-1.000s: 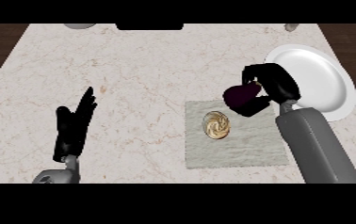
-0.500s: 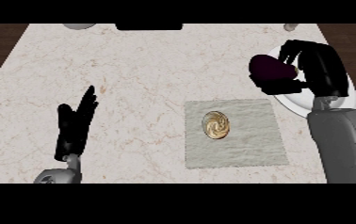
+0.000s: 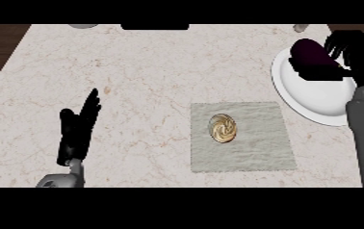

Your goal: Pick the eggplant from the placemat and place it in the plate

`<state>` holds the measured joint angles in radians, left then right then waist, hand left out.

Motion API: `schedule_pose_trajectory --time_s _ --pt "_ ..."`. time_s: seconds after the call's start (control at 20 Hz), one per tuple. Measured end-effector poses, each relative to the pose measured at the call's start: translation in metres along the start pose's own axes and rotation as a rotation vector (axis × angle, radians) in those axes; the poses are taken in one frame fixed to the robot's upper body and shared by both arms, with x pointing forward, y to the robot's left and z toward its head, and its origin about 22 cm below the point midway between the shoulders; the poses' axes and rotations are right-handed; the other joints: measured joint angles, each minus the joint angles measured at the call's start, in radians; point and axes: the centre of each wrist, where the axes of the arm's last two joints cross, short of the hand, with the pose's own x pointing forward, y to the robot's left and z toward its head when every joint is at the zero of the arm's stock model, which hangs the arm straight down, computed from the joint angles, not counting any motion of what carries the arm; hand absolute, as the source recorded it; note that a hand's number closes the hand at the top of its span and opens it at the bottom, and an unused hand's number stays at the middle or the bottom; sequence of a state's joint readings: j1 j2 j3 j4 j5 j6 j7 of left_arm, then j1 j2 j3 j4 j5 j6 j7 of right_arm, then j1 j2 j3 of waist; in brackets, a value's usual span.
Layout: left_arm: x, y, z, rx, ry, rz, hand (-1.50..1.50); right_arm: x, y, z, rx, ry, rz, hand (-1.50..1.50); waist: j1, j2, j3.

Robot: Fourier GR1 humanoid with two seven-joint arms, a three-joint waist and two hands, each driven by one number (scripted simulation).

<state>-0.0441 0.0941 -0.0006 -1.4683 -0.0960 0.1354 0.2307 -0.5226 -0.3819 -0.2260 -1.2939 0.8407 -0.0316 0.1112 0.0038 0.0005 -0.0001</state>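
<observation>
Right hand (image 3: 346, 55) curled round dark purple eggplant (image 3: 313, 57) over white plate (image 3: 316, 98), eggplant's long axis slanting from upper left to lower right, left hand (image 3: 77, 132) resting open, placemat (image 3: 241, 136) below-left of the right hand

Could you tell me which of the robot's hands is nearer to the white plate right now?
The right hand: it is over the plate, curled round the eggplant. The left hand rests open far across the counter, beyond the placemat.

1 head view, steeply down onto counter (image 3: 142, 79)
</observation>
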Motion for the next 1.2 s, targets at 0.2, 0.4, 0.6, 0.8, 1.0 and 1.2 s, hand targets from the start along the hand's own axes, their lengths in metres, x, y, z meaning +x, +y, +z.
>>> schedule_pose_trajectory --time_s 0.2,0.4,0.6,0.8,1.0,1.2 --pt "-0.002 -0.001 0.002 0.004 -0.002 -0.004 0.00 -0.026 0.001 -0.016 0.024 0.043 0.025 1.50 0.005 0.002 0.000" --pt "-0.003 -0.002 0.002 -0.004 -0.007 -0.009 0.00 -0.048 0.009 -0.029 0.051 0.078 0.050 1.50 0.011 0.004 0.001" --pt "0.000 -0.004 0.002 -0.016 -0.014 -0.006 0.00 -0.071 0.016 -0.035 0.147 0.125 0.066 1.50 0.020 0.007 0.001" --pt "-0.001 -0.002 0.002 -0.020 -0.017 -0.009 0.00 -0.092 0.020 -0.034 0.269 0.156 0.049 1.50 0.026 0.010 0.002" --pt "-0.002 -0.003 0.001 -0.028 -0.015 -0.010 0.00 -0.111 0.026 -0.027 0.416 0.200 0.064 -1.50 0.029 0.012 0.002" --pt "0.000 -0.002 0.001 -0.025 -0.020 -0.007 0.00 -0.121 0.031 -0.022 0.492 0.166 0.032 -1.50 0.028 0.011 0.002"
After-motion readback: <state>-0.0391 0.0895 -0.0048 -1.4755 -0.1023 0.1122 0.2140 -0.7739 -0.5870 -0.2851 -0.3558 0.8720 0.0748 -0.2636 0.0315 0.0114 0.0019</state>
